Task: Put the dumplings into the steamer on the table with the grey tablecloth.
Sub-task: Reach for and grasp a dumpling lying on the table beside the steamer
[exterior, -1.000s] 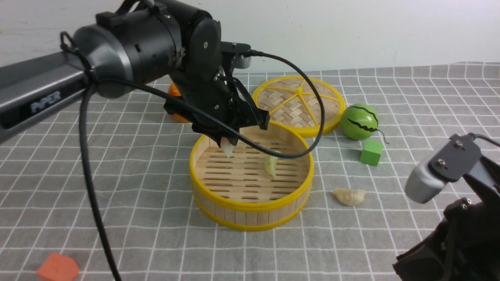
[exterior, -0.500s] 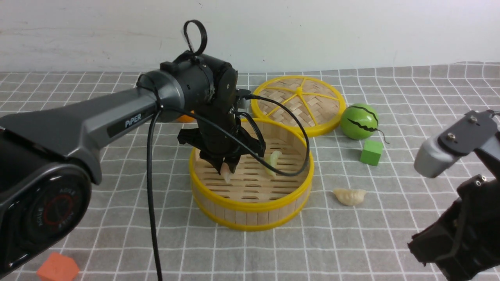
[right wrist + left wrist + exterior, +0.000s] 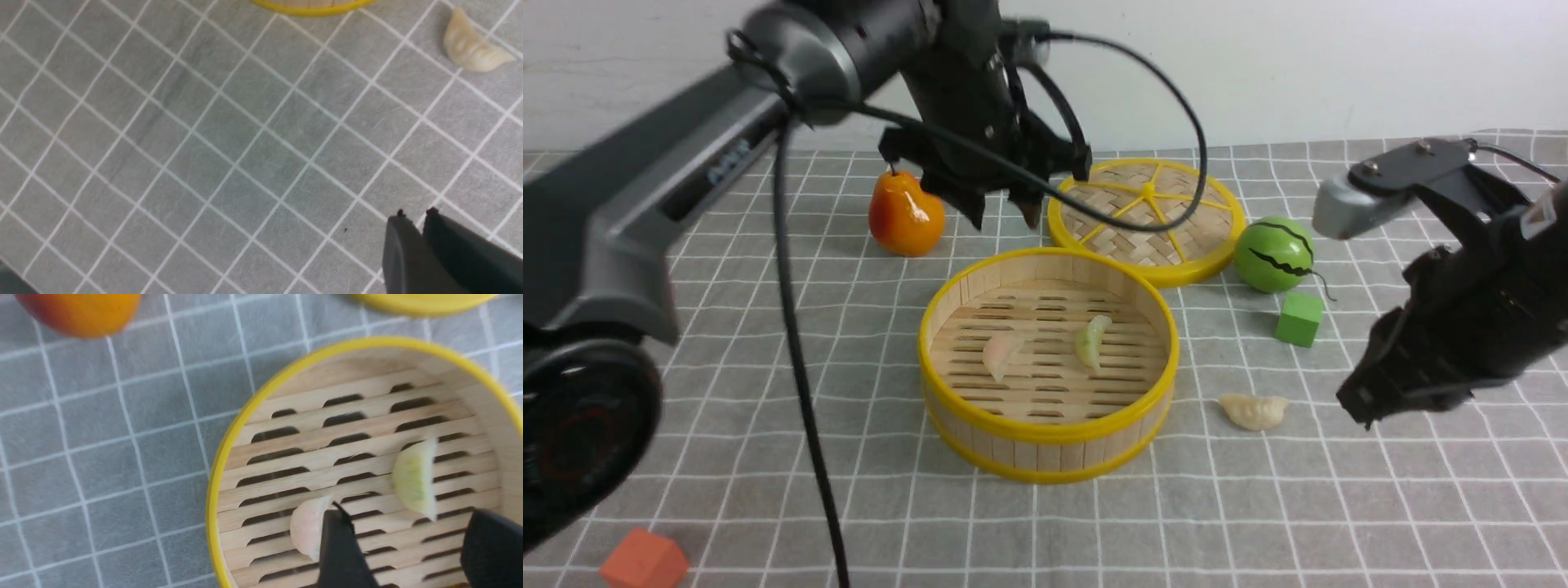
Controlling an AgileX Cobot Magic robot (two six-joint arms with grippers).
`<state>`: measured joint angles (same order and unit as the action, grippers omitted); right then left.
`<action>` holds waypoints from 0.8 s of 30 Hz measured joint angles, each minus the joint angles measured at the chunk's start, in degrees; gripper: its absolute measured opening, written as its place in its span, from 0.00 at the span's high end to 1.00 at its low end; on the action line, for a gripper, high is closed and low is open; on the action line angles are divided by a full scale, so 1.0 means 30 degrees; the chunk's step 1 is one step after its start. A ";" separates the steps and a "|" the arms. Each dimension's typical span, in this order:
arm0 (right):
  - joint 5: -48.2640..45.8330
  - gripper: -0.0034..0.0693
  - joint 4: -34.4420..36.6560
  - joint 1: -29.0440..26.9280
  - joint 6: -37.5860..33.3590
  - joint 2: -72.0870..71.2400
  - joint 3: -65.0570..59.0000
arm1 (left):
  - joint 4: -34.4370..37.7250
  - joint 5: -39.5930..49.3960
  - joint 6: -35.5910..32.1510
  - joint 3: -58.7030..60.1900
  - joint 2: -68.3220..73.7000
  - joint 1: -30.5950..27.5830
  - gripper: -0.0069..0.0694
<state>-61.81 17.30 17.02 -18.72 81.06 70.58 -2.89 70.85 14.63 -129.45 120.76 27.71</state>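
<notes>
Grey tablecloth [image 3: 792, 490] — left jaws [image 3: 1005, 214] apart, right jaws [image 3: 1360, 412] nearly together — orange block [image 3: 645, 559] cut off.

Relative to the steamer [image 3: 1049, 449], I see two dumplings [image 3: 1002, 354] on its floor, one dumpling [image 3: 1255, 412] to its right on the tablecloth [image 3: 1094, 535], and the lid [image 3: 1148, 214] just behind.

Background: plain pale wall [image 3: 1258, 73] across the top of the frame, faint marks at upper left. Tabletop edge meets it in the upper part of the frame. Lighting bright, diffuse; surface below evenly lit.
</notes>
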 joint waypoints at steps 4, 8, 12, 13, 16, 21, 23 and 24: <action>0.0000 0.86 -0.0019 -0.0572 0.0000 0.2489 0.1550 | -0.0099 0.0131 -0.0292 0.0494 -0.3210 0.0000 0.52; -0.0122 0.85 -0.0026 -0.0571 0.0000 0.4202 0.2780 | -0.0620 0.0131 -0.0353 0.2744 -0.5734 0.0000 0.69; -0.0225 0.83 -0.0043 -0.0571 0.0000 0.5371 0.3919 | -0.1445 0.0131 -0.0353 0.6797 -0.8251 0.0000 0.87; -0.0225 0.83 -0.0062 -0.0571 0.0000 0.5577 0.4108 | -0.1511 0.0131 -0.0353 0.7983 -0.8940 0.0000 0.91; -0.0205 0.81 -0.0314 -0.0571 0.0017 0.5990 0.4340 | -0.1470 0.0082 -0.0353 1.1451 -1.1105 0.0000 0.93; 0.0076 0.72 -0.1545 -0.0571 0.1178 0.6734 0.4403 | -0.0569 -0.1184 -0.0353 1.6685 -1.4829 0.0000 0.93; 0.0347 0.64 -0.2133 -0.0571 0.2103 0.7197 0.4457 | 0.0005 -0.1727 -0.0353 1.8652 -1.6483 0.0000 0.93; 0.0461 0.61 -0.2281 -0.0571 0.2357 0.7339 0.4472 | 0.0153 -0.1802 -0.0353 1.8969 -1.6723 0.0000 0.93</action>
<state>-60.43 10.46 15.31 -11.65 103.08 83.99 -2.44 65.44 13.57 -72.55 70.59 27.71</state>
